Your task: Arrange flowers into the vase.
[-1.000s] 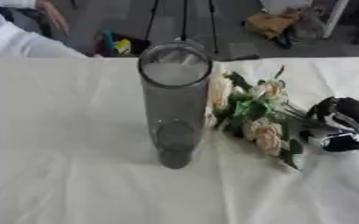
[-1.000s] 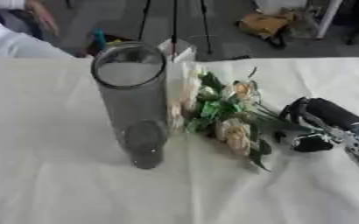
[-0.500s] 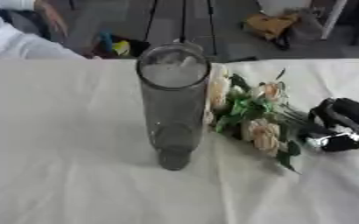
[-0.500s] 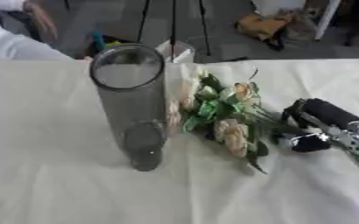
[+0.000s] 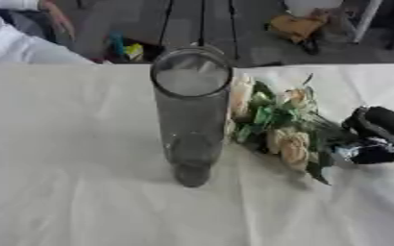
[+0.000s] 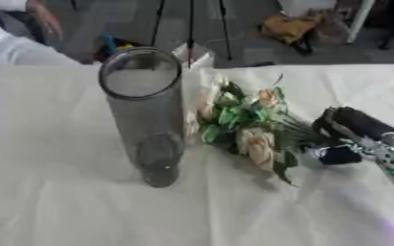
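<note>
One robot hand point(image 6: 351, 137), the right one, lies on the white tablecloth point(image 6: 66, 206), its fingers curled around the stems of a bunch of cream flowers point(image 6: 247, 129). Blooms lie flat, pointing away to its left. Just beyond them stands a tall glass vase point(image 6: 146, 115), upright, holding nothing.

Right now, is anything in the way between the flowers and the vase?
Nothing visible is. The flowers lie on the table right beside the upright vase, its top open. The right hand is at their stem end.
</note>
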`<state>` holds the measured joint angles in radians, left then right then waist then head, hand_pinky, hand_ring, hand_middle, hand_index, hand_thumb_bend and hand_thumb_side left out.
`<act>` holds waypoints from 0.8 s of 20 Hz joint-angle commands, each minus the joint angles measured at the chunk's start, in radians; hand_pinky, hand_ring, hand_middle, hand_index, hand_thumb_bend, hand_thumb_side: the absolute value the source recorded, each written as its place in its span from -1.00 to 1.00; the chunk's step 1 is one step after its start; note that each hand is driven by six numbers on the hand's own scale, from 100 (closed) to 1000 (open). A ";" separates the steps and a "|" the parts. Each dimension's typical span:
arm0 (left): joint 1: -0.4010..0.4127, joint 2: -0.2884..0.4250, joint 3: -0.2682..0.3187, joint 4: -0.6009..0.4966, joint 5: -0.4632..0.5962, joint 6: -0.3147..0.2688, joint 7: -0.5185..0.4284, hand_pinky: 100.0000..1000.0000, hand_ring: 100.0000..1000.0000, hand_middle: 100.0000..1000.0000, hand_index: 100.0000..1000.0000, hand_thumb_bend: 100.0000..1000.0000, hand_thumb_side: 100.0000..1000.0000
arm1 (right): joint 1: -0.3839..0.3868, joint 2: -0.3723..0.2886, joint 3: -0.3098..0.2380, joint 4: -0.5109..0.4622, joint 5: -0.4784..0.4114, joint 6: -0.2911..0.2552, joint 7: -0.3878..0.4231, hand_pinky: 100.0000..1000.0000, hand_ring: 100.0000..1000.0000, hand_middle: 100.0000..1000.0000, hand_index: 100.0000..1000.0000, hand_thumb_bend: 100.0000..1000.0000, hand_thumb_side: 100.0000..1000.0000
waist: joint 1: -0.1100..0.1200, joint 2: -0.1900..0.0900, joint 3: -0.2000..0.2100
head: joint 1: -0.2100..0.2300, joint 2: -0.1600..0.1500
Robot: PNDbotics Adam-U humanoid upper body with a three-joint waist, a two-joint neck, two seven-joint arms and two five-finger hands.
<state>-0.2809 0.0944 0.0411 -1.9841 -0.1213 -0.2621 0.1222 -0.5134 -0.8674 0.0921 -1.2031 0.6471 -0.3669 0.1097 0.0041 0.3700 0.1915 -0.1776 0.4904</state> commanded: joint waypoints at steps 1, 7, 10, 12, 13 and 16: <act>-0.008 0.002 -0.004 -0.016 -0.006 -0.002 -0.004 -0.02 0.08 0.38 0.70 -1.00 1.00 | -0.007 -0.025 -0.008 0.014 -0.010 -0.006 0.005 -0.35 -0.66 -1.00 -0.72 -0.95 0.08 | 0.004 0.001 0.001 | -0.001 -0.013; -0.007 0.002 -0.003 -0.016 -0.007 -0.002 -0.003 -0.02 0.08 0.38 0.70 -1.00 1.00 | -0.001 -0.025 -0.012 0.023 -0.029 -0.015 -0.001 -0.49 -0.84 -1.00 -0.96 -1.00 0.25 | 0.005 0.001 0.004 | -0.002 -0.016; -0.007 0.002 -0.003 -0.016 -0.007 -0.002 -0.003 -0.02 0.07 0.38 0.70 -1.00 1.00 | 0.004 -0.025 -0.014 0.022 -0.047 -0.017 -0.008 -0.57 -0.92 -1.00 -1.00 -1.00 0.21 | 0.005 0.002 0.004 | -0.002 -0.016; -0.007 0.001 -0.004 -0.016 -0.007 -0.002 -0.004 -0.02 0.07 0.38 0.70 -1.00 1.00 | 0.006 -0.024 -0.014 0.021 -0.060 -0.023 -0.008 -0.61 -0.96 -1.00 -1.00 -1.00 0.20 | 0.005 0.002 0.004 | -0.003 -0.017; -0.007 0.001 -0.004 -0.016 -0.007 -0.002 -0.004 -0.02 0.07 0.38 0.70 -1.00 1.00 | 0.006 -0.023 -0.015 0.023 -0.067 -0.026 -0.009 -0.64 -0.98 -1.00 -1.00 -1.00 0.19 | 0.005 0.002 0.005 | -0.003 -0.017; -0.007 0.001 -0.004 -0.016 -0.006 -0.002 -0.005 -0.02 0.07 0.38 0.70 -1.00 1.00 | 0.006 -0.020 -0.016 0.032 -0.094 -0.038 -0.015 -0.73 -1.00 -1.00 -1.00 -0.98 0.18 | 0.006 0.001 0.008 | -0.004 -0.018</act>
<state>-0.2809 0.0930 0.0410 -1.9841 -0.1236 -0.2616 0.1209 -0.5016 -0.8665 0.0862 -1.1742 0.5706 -0.3979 0.0959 0.0041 0.3719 0.1991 -0.1785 0.4827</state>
